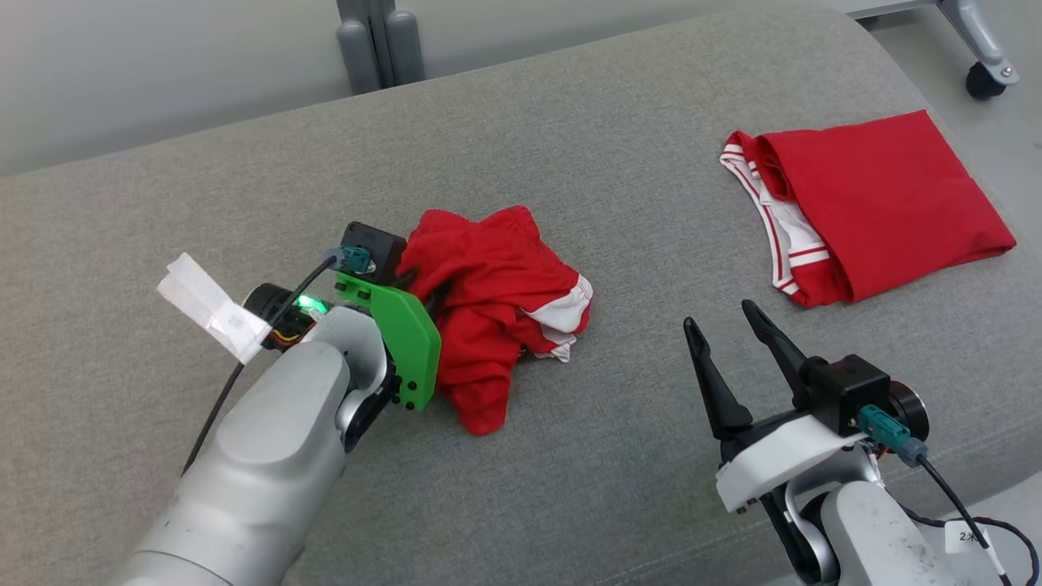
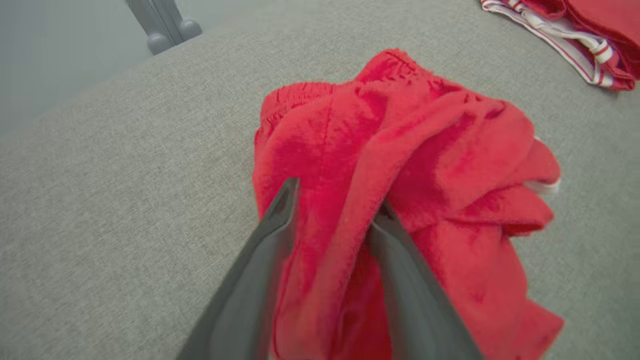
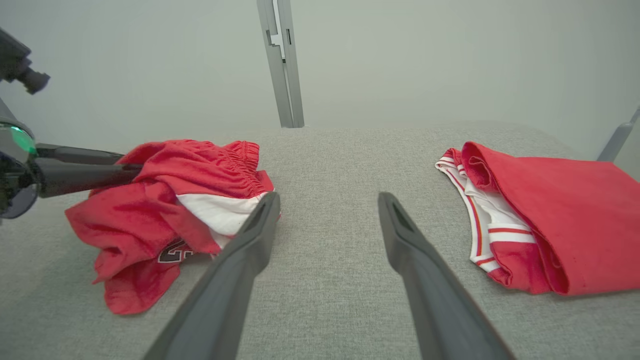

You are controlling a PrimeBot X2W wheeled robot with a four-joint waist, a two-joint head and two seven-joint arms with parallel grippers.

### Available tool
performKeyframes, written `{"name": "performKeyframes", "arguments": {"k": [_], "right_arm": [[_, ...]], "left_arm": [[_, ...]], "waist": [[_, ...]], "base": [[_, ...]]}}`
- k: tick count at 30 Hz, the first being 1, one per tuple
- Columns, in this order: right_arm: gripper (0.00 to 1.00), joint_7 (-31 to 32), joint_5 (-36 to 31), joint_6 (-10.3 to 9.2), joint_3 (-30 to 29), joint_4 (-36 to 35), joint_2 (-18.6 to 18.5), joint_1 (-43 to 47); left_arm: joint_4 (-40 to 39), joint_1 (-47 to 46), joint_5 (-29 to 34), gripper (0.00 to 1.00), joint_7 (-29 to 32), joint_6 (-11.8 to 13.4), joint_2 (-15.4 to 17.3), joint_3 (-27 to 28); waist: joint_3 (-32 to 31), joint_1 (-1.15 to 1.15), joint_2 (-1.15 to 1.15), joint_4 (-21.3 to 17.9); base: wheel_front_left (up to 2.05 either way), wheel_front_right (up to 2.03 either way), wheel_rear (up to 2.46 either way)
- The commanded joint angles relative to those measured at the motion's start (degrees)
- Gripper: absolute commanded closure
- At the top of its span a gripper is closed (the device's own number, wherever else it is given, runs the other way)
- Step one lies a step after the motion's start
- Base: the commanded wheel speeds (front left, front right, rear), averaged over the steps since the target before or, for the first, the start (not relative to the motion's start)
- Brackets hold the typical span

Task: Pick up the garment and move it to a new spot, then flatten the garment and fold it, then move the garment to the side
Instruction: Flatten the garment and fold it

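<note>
The garment (image 1: 488, 301) is a crumpled pair of red shorts with white side panels, lying in a heap on the grey cushion (image 1: 570, 122). My left gripper (image 1: 423, 286) has pushed into its left side. In the left wrist view the left gripper (image 2: 337, 195) stands open, its two dark fingers astride a raised fold of the garment (image 2: 400, 150), the right tip tucked under cloth. The right wrist view shows the garment (image 3: 170, 200) with dark lettering on a lower flap. My right gripper (image 1: 719, 314) hovers open to the garment's right, with only the cushion between its fingers (image 3: 328, 197).
A second red garment (image 1: 879, 203), folded with white striped trim, lies at the far right of the cushion, close to its edge. A grey metal post (image 1: 378, 41) rises behind the cushion. A caster wheel (image 1: 985, 81) stands on the floor at the upper right.
</note>
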Motion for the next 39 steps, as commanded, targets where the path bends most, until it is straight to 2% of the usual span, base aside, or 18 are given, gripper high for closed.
{"name": "performKeyframes", "arguments": {"k": [1, 7, 12, 16, 19, 25, 26, 27, 28, 32, 35, 39], "right_arm": [[0.00, -0.4, 0.2, -0.09, -0.1, 0.2, -0.1, -0.6], [0.00, -0.4, -0.3, -0.09, -0.7, 0.3, 0.0, -0.7], [0.00, -0.3, -0.6, -0.09, -1.3, 0.1, 0.0, -0.2], [0.00, -0.2, -0.8, -0.09, -2.1, -0.3, 0.0, 0.5], [0.00, 0.0, -0.9, -0.09, -2.0, -0.5, 0.0, 0.7], [0.00, 0.1, -0.8, -0.09, -1.9, -0.8, 0.3, 1.2], [0.00, 0.1, -0.8, -0.09, -1.9, -0.8, 0.3, 1.2], [0.00, 0.1, -0.8, -0.09, -2.0, -0.7, 0.3, 1.2], [0.00, 0.1, -0.8, -0.09, -2.0, -0.7, 0.2, 1.2], [0.00, 0.1, -0.9, -0.09, -2.4, -0.8, 0.2, 1.4], [0.00, 0.2, -1.0, -0.09, -2.6, -0.7, 0.3, 1.6], [0.00, 0.3, -0.9, -0.09, -2.2, -0.6, 0.5, 1.8]], "left_arm": [[0.2, -1.4, -0.4, 1.00, -1.9, 0.0, -0.7, 0.6], [-2.5, -4.0, -5.6, 1.00, -12.3, -0.1, -4.3, 4.1], [-14.2, -6.0, -14.5, 1.00, -19.7, -0.2, -5.5, 2.9], [-22.6, -5.1, -22.4, 1.00, -22.2, -0.2, -5.6, 5.0], [-22.6, -2.1, -23.9, 1.00, -22.6, -0.1, -5.6, 6.6], [-11.6, 6.0, -19.0, 1.00, -22.1, 7.1, -1.4, 4.7], [-9.4, 7.5, -18.1, 0.95, -21.8, 8.1, -0.8, 3.7], [-7.8, 8.5, -17.6, 0.63, -21.1, 8.4, -0.3, 2.9], [-6.0, 9.7, -17.0, 0.00, -19.8, 8.0, 0.3, 1.6], [-2.0, 10.9, -15.6, 0.00, -17.7, 9.1, 1.9, -0.4], [-2.5, 8.7, -13.8, 0.00, -18.5, 9.5, 2.8, -1.2], [-6.8, 5.7, -11.4, 0.00, -19.0, 7.7, 3.1, -3.1]], "waist": [[0.5, 0.00, 0.00, -0.5], [0.0, 0.00, 0.00, 0.4], [-0.6, 0.00, 0.00, 1.9], [-1.1, 0.00, 0.00, 3.7], [-1.3, 0.00, 0.00, 5.3], [-1.3, 0.00, 0.00, 8.1], [-1.3, 0.00, 0.00, 8.6], [-1.3, 0.00, 0.00, 9.0], [-1.4, 0.00, 0.00, 9.4], [-1.7, 0.00, 0.00, 10.9], [-2.0, 0.00, 0.00, 11.5], [-2.4, 0.00, 0.00, 11.3]], "base": [[0.00, 0.00, 0.00], [0.00, 0.00, 0.00], [0.00, 0.00, 0.00], [0.00, 0.00, 0.00], [0.00, 0.00, 0.00], [0.00, 0.00, 0.00], [0.00, 0.00, 0.00], [0.00, 0.00, 0.00], [0.00, 0.00, 0.00], [0.00, 0.00, 0.00], [0.00, 0.00, 0.00], [0.00, 0.00, 0.00]]}}
